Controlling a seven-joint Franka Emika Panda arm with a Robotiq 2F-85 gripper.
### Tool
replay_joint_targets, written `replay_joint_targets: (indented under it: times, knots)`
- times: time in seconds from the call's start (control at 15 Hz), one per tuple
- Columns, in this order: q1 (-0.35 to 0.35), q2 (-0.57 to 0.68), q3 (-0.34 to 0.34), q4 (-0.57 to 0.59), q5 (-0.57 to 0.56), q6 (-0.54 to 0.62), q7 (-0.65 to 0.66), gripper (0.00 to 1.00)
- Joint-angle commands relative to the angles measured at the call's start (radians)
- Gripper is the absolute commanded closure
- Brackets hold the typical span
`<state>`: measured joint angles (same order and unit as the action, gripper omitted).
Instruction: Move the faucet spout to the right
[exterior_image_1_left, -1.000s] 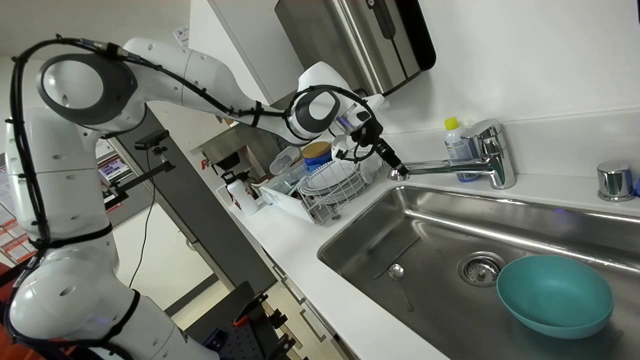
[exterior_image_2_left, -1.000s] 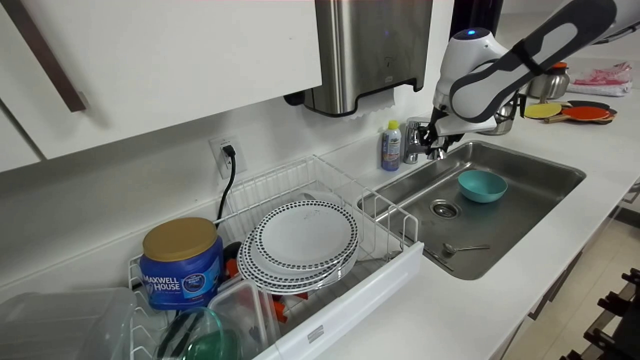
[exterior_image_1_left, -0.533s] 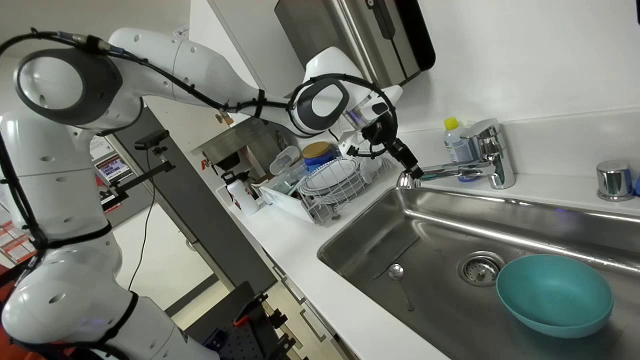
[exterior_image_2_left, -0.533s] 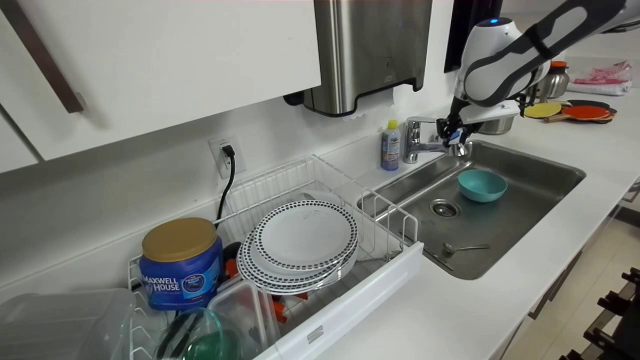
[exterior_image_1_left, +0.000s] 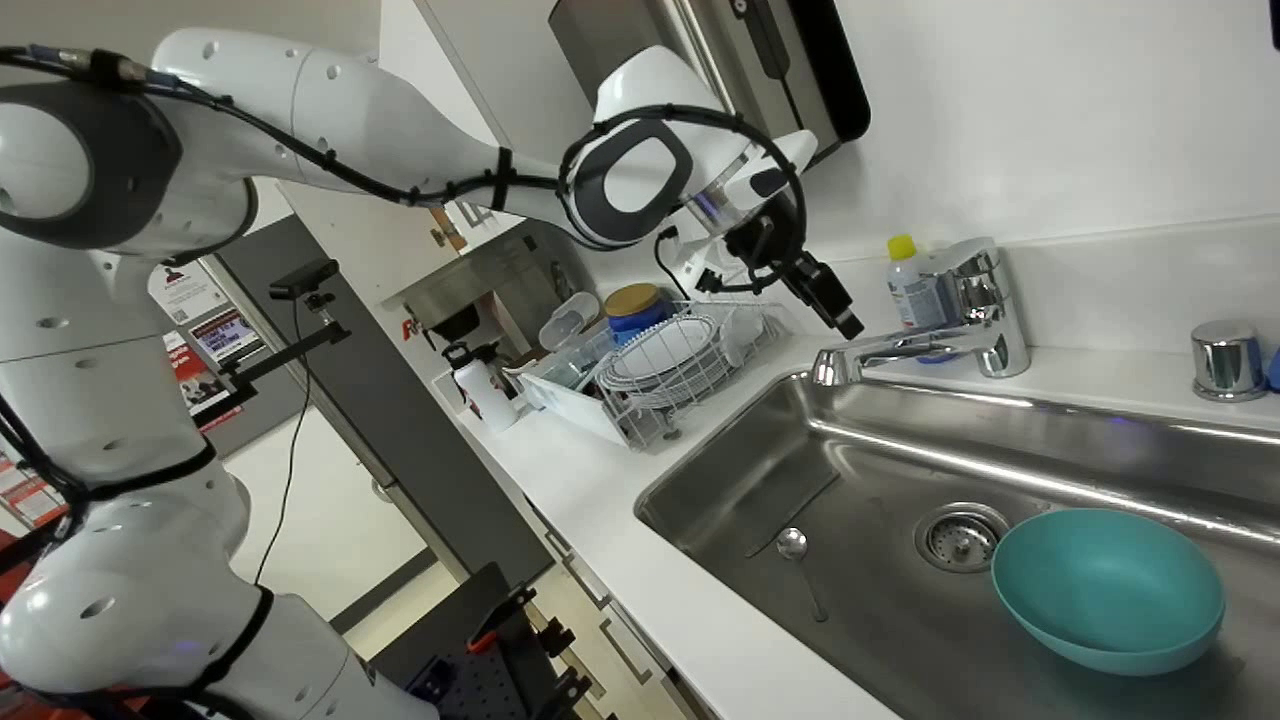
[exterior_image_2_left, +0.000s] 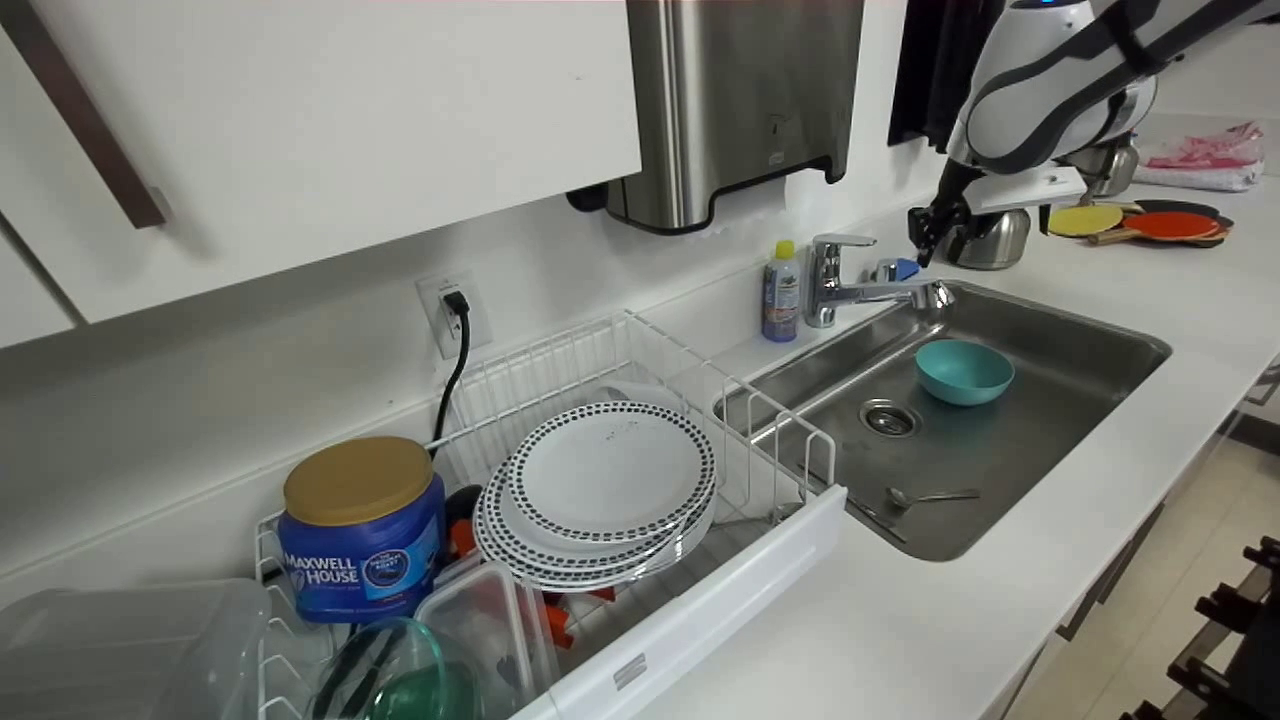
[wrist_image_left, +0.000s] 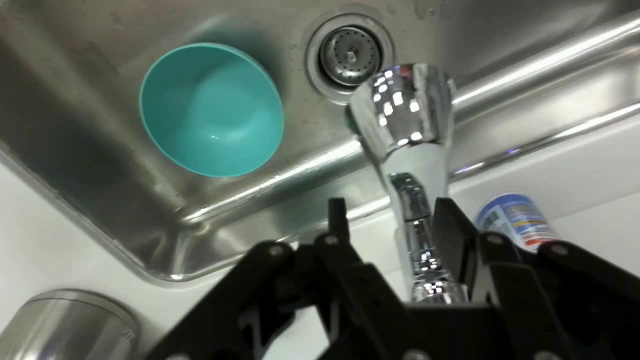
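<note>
The faucet spout (wrist_image_left: 416, 162) has swung farther over the sink (exterior_image_1_left: 870, 590), the claw (wrist_image_left: 390, 207) above it, fingers (wrist_image_left: 338, 220) parted.

Silvery faucet spout (wrist_image_left: 415, 192), black claw (wrist_image_left: 390, 205) — teal bowl (wrist_image_left: 212, 110), yellow bottle cap (exterior_image_2_left: 785, 249), white plates (exterior_image_2_left: 612, 468) edged in black dashes.

A white wall (exterior_image_2_left: 560, 260) backs the white counter (exterior_image_2_left: 800, 640); above hangs a white cabinet (exterior_image_2_left: 380, 130), 1 dark handle (exterior_image_2_left: 77, 110) showing.
</note>
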<state>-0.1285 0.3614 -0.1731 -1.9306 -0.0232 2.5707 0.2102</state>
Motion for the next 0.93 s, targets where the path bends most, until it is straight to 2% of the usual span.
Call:
replay_joint_targets:
  times: [0.0,0.13,0.27,0.47,0.87]
  knots:
    - [-0.005,-0.21,0.088,-0.164,0.103,-0.096,-0.15,0.24]
    - [0.013,-0.291,0.101,-0.208,0.106,-0.193,-0.193,0.1]
    - [0.031,-0.338,0.09,-0.227,0.037,-0.22,-0.161,0.0]
    - [0.025,-0.355,0.084,-0.223,0.004,-0.224,-0.179,0.0]
    - [0.029,-0.337,0.082,-0.211,0.01,-0.208,-0.159,0.0]
